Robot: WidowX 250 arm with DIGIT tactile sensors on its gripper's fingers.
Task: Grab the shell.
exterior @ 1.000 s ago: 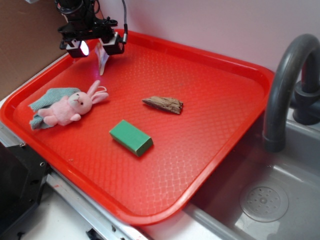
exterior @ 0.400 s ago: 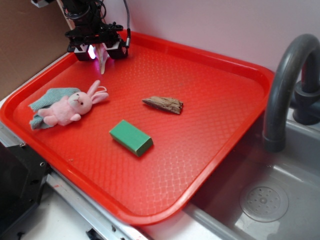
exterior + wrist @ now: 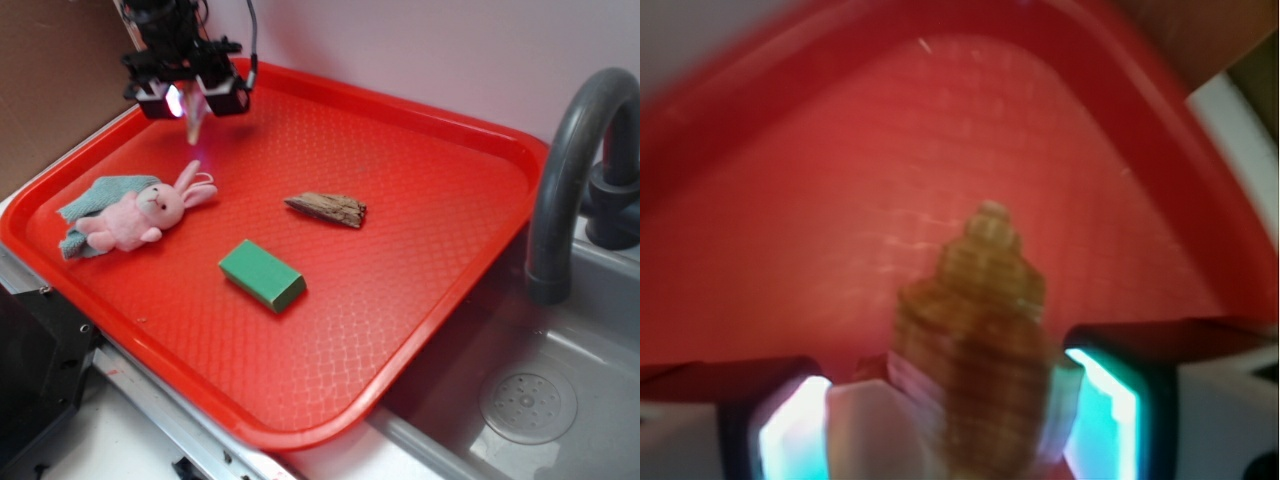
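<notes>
shell (image 3: pixel 975 370): tan-brown banded spiral, tapered tip | fingers (image 3: pixel 1095 400): clamped on it

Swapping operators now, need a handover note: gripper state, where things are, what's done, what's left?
Gripper: shut on the shell, held near the back left corner of the red tray. The exterior view shows the shell's pointed end hanging below the gripper, clear of the tray floor.
Other items on the tray, untouched: pink bunny lying on a teal cloth, wood piece, green block.
Done: the shell is grasped and off the tray.
Left: nothing more for the grab itself; just keep the grip. The wrist view is blurred, so how firmly it is held is hard to judge.
</notes>
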